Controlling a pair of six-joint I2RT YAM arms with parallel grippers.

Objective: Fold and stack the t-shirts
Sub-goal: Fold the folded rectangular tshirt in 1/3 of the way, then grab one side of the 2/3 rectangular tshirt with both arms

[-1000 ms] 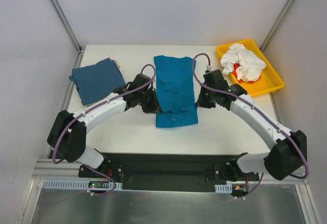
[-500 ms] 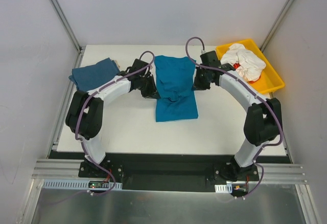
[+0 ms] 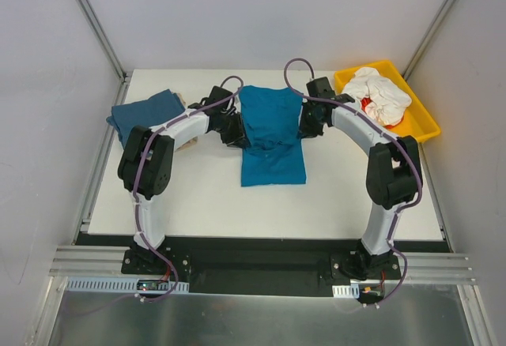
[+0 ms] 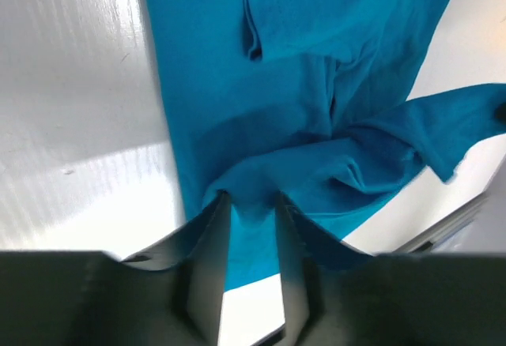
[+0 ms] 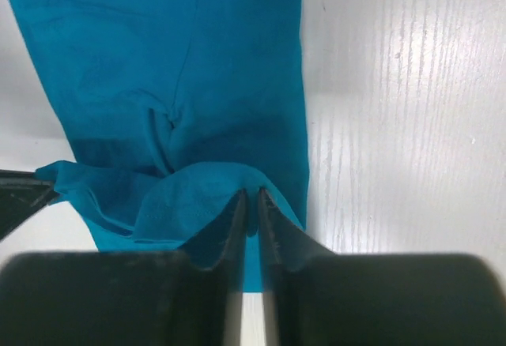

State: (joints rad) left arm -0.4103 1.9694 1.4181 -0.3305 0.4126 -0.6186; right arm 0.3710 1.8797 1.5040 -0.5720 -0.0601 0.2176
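The bright teal-blue t-shirt [image 3: 273,144] lies lengthwise in the middle of the white table. My left gripper [image 3: 236,131] is opening at its left edge, and cloth is bunched between the fingertips in the left wrist view [image 4: 251,201]. My right gripper [image 3: 307,125] is opening at its right edge, with a raised fold between the tips in the right wrist view [image 5: 253,197]. The cloth is lifted into a ridge across the shirt. The darker slate-blue t-shirt [image 3: 145,115] lies folded at the far left. A small beige patch [image 3: 188,144] shows under the left arm.
A yellow tray [image 3: 423,130] at the far right corner holds a crumpled white cloth [image 3: 378,97] with some red in it. Grey walls and metal posts close in the back and sides of the table [image 3: 205,204].
Both grippers have moved toward the far edge of the table, pulling the teal shirt's side edges with them. The arms have stretched out. The shirt's near end has drawn in slightly.
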